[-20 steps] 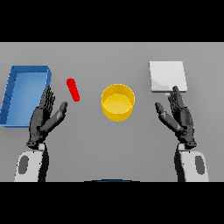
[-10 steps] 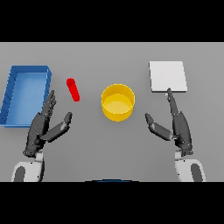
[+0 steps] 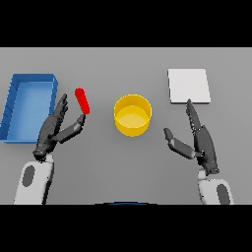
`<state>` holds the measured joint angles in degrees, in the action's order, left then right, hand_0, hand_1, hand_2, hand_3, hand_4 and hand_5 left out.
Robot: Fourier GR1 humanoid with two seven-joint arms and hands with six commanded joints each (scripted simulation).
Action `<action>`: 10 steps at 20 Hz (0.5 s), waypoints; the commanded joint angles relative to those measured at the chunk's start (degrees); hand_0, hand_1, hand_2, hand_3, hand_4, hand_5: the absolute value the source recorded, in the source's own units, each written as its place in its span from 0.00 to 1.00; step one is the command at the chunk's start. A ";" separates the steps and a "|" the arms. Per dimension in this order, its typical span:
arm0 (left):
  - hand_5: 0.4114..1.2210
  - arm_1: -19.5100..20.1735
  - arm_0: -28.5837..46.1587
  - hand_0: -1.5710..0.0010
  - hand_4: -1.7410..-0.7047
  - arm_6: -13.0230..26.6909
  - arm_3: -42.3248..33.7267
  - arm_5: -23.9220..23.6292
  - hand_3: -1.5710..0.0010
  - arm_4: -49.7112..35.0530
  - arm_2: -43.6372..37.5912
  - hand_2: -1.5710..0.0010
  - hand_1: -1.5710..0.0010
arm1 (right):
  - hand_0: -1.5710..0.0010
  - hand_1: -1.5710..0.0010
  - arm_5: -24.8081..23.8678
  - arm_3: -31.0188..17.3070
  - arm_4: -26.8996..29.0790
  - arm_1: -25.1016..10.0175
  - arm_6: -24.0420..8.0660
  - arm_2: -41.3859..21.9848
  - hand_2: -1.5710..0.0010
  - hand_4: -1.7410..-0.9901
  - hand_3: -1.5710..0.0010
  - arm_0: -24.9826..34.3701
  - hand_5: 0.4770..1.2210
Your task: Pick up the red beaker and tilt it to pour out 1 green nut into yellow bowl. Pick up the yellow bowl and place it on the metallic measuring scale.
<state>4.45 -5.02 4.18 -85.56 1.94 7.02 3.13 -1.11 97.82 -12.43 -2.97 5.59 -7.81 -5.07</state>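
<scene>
Reaching with our open left hand [image 3: 55,132], we found the beaker [image 3: 82,101] just far-right of its thumb, long axis running near-far, while our open right hand [image 3: 197,140] sat well apart.

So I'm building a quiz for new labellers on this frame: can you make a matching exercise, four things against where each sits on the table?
Things:
1. beaker
2. bowl
3. scale
4. tray

Places:
A. far left edge of the table
B. centre, between the two hands
C. just above the left hand
D. right side, above the right hand

Pairs: 1-C, 2-B, 3-D, 4-A
</scene>
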 commanded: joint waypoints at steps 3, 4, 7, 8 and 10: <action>0.28 0.18 -5.34 1.00 0.55 -1.99 7.43 0.19 1.00 0.55 -1.12 1.00 1.00 | 1.00 1.00 -0.05 -0.29 0.21 -0.01 -1.27 0.34 1.00 0.69 1.00 0.99 0.20; 0.28 0.21 -6.87 1.00 0.54 -2.72 9.00 0.20 1.00 0.52 -1.50 1.00 1.00 | 1.00 1.00 -0.06 -0.48 0.21 0.40 -1.60 0.09 1.00 0.68 1.00 1.18 0.20; 0.28 0.15 -10.41 1.00 0.53 -5.68 13.90 0.29 1.00 0.80 -2.20 1.00 1.00 | 1.00 1.00 0.19 -0.01 0.22 -0.25 -0.59 0.26 1.00 0.69 1.00 0.32 0.20; 0.29 -0.35 -11.81 1.00 0.52 -6.00 15.59 0.08 1.00 1.04 -2.19 1.00 1.00 | 1.00 1.00 0.06 -0.27 0.03 -0.31 -0.93 0.36 1.00 0.70 1.00 0.50 0.20; 0.30 -0.29 -13.71 1.00 0.52 -6.70 17.59 -0.73 1.00 2.30 -2.03 1.00 1.00 | 1.00 1.00 0.50 -0.49 0.85 0.20 -0.71 0.29 1.00 0.68 1.00 0.15 0.20</action>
<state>4.18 -18.74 -2.45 -67.97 1.19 9.32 1.08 -0.58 97.32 -11.58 -2.74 4.89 -7.54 -4.93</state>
